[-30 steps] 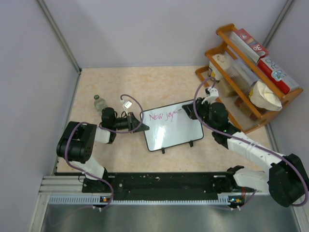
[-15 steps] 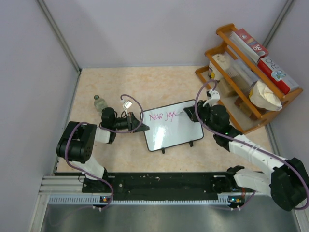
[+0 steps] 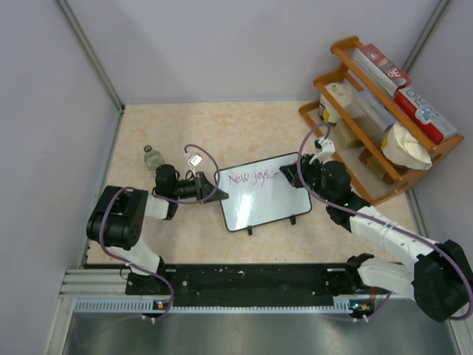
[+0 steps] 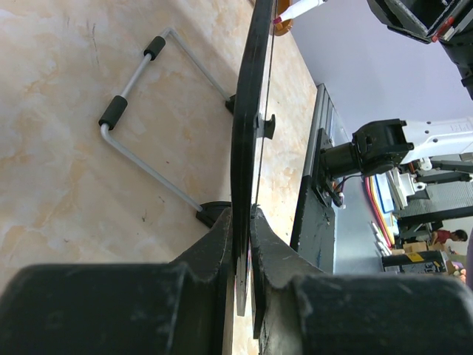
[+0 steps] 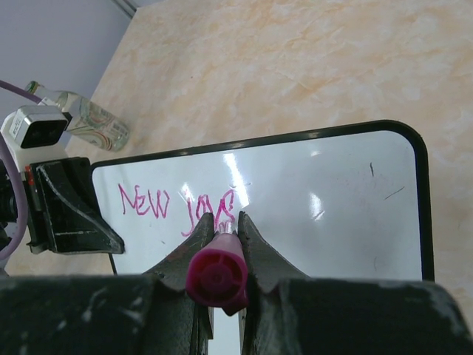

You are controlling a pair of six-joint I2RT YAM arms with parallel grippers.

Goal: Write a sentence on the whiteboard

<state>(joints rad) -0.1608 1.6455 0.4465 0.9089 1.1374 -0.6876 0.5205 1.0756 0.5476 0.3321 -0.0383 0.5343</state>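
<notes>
The whiteboard [image 3: 267, 205] stands tilted on its black feet in the middle of the table. Pink words reading about "New joys", the sentence [image 3: 247, 178], run along its top. My left gripper [image 3: 211, 188] is shut on the board's left edge; in the left wrist view the fingers [image 4: 222, 244] pinch the black frame [image 4: 247, 111] edge-on. My right gripper [image 3: 285, 174] is shut on a pink marker [image 5: 216, 275]. Its tip rests against the board just after the last letter of the sentence [image 5: 211, 207].
A wooden shelf [image 3: 353, 137] with boxes, a cup and a bowl stands at the right, close behind the right arm. A small clear bottle [image 3: 151, 157] stands left of the left gripper. Grey walls close in the table on three sides.
The right gripper shifted slightly with the marker, and a further pink letter appeared after "joy". The left gripper and the board have not moved.
</notes>
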